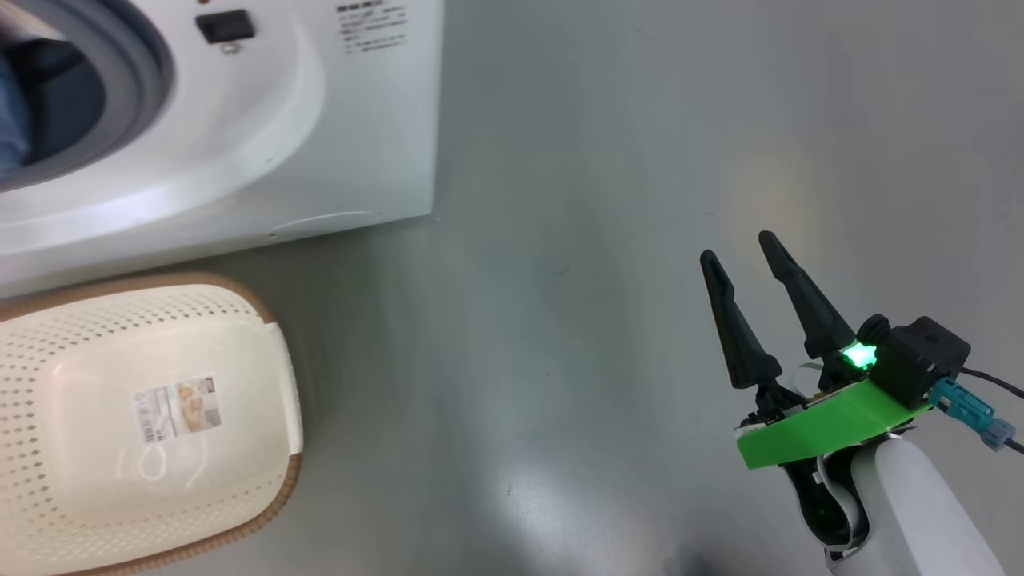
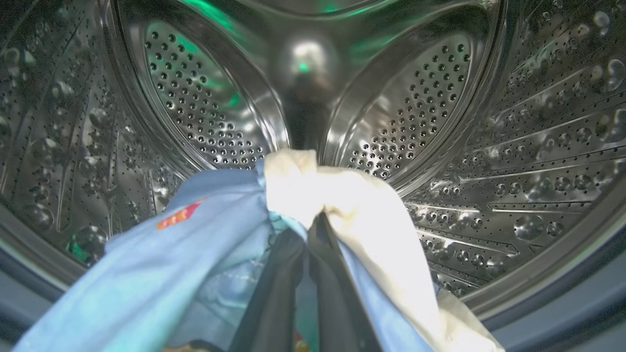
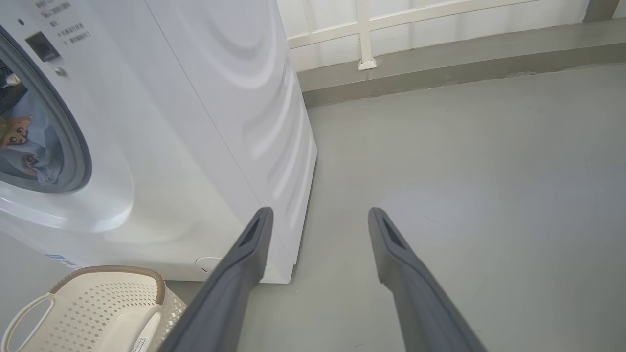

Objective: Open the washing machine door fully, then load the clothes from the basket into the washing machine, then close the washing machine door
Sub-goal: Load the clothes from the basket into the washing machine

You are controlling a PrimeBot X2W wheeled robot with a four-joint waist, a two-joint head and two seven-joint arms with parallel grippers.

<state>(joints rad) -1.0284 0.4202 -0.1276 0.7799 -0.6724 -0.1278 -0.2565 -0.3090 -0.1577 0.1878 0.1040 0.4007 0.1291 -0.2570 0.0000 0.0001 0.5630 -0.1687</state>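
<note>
**Washing machine** (image 1: 240,144): landmark; round opening uncovered, ringed by grey gasket (image 1: 152,80).
**Left gripper** (image 2: 313,220): inside machine's steel drum (image 2: 513,146), fingers clenched together on clothes (image 2: 195,254).
**Clothes:** light blue fabric with cream part, draped over both fingers within drum mouth; bear print visible through machine's opening in right wrist view.
**Right gripper** (image 1: 738,246): released, fingers spread, grasping nothing, above grey floor (image 1: 600,160), well apart from machine's front corner.
**Basket** (image 1: 240,320): on floor just before machine's front, paper label (image 1: 178,410) showing on its bottom.
</note>
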